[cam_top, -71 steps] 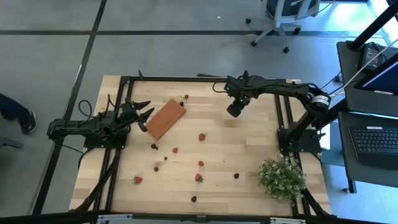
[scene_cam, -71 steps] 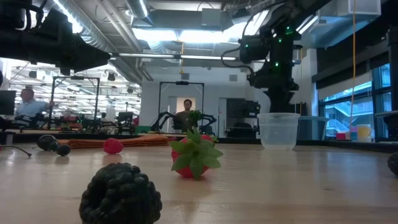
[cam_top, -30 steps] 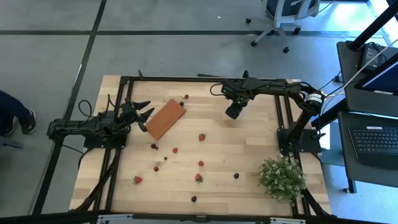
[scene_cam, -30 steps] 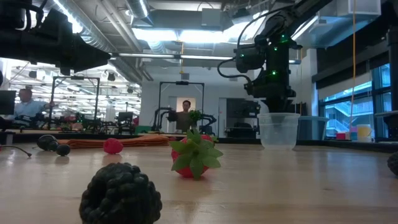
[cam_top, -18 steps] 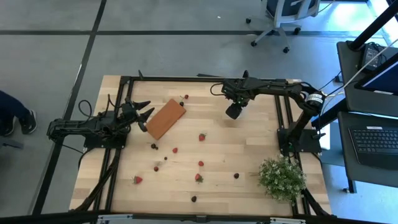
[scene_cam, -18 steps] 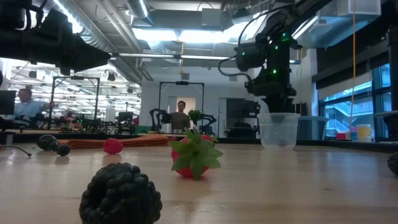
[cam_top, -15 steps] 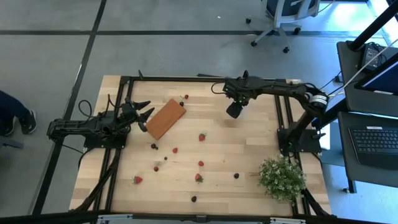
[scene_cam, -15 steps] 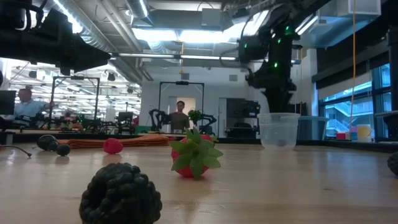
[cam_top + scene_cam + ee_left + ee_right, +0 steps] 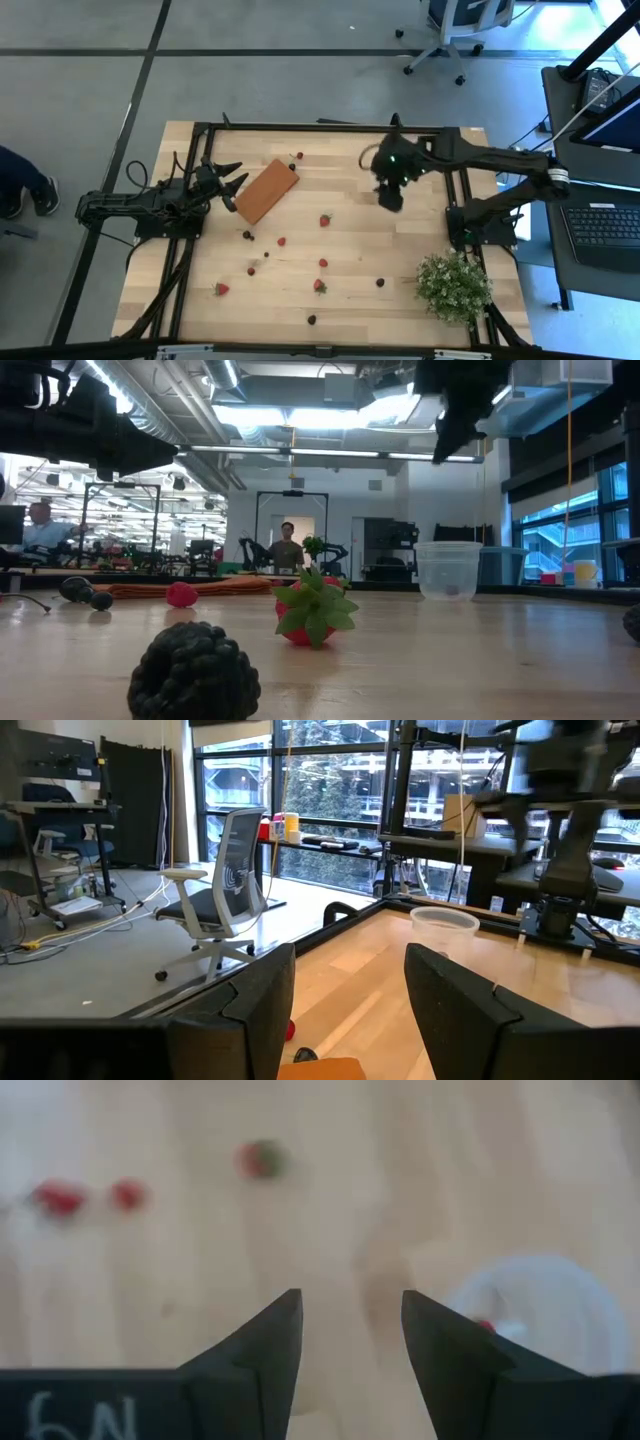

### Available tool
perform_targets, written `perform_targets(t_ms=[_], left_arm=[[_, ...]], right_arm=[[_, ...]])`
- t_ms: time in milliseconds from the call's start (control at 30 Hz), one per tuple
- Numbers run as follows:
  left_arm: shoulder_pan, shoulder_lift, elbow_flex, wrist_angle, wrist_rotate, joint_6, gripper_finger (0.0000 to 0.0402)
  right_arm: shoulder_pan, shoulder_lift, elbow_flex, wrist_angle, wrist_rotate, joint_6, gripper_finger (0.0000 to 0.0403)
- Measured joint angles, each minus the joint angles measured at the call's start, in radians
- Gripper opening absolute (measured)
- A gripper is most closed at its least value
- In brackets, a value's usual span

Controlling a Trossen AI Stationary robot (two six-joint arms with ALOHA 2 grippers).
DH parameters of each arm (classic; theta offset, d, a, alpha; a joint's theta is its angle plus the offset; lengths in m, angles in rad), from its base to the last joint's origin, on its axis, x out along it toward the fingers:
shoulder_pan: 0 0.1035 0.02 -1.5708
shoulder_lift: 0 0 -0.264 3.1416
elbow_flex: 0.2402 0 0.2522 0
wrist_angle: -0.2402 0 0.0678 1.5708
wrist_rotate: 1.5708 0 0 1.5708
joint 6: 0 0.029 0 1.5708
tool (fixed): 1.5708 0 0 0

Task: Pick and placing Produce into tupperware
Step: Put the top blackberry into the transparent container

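The translucent cup [image 9: 447,568] stands on the table toward its far right, with one red berry [image 9: 485,1325] inside. It also shows in the right wrist view [image 9: 545,1305]; in the high view the right arm hides it. My right gripper [image 9: 388,200] hangs open and empty high above the table beside the cup, fingers pointing down [image 9: 350,1295]. Red berries [image 9: 325,220] and dark berries [image 9: 247,235] lie scattered over the table's middle and near part. My left gripper [image 9: 232,182] waits open at the left, beside the orange-brown block [image 9: 266,190].
A bushy green plant [image 9: 455,285] stands at the near right corner. A dark berry [image 9: 193,672] and a red berry with a green top [image 9: 312,610] lie close to the low camera. People show in the room behind the table.
My right gripper has risen from just over the cup and gone toward the table's near edge and a little to the right. The cup and the berries on the table have stayed where they were.
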Motion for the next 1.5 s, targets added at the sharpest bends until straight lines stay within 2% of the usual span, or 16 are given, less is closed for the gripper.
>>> perform_targets(t_ms=[233,433,767,900,1000,1367,1500], left_arm=[[0.000,0.000,0.000,0.000,0.000,0.000,0.0184],[0.000,0.000,0.000,0.000,0.000,0.000,0.0184],[0.000,0.000,0.000,0.000,0.001,0.000,0.0184],[0.000,0.000,0.000,0.000,0.001,0.000,0.0184],[0.000,0.000,0.000,0.000,0.002,0.000,0.0184],[0.000,0.000,0.000,0.000,0.002,0.000,0.0184],[0.000,0.000,0.000,0.000,0.002,0.000,0.0184]], right_arm=[[0.219,0.022,-0.004,0.042,-0.010,-0.214,0.0174],[0.327,0.106,-0.010,0.072,-0.007,-0.297,0.0174],[0.451,0.327,-0.010,0.076,-0.006,-0.396,0.0174],[0.492,0.394,-0.011,0.132,-0.048,-0.428,0.0174],[0.497,0.403,-0.011,0.192,-0.081,-0.429,0.0174],[0.535,0.432,-0.011,0.216,-0.096,-0.476,0.0174],[0.568,0.432,-0.039,0.269,-0.160,-0.474,0.0174]])
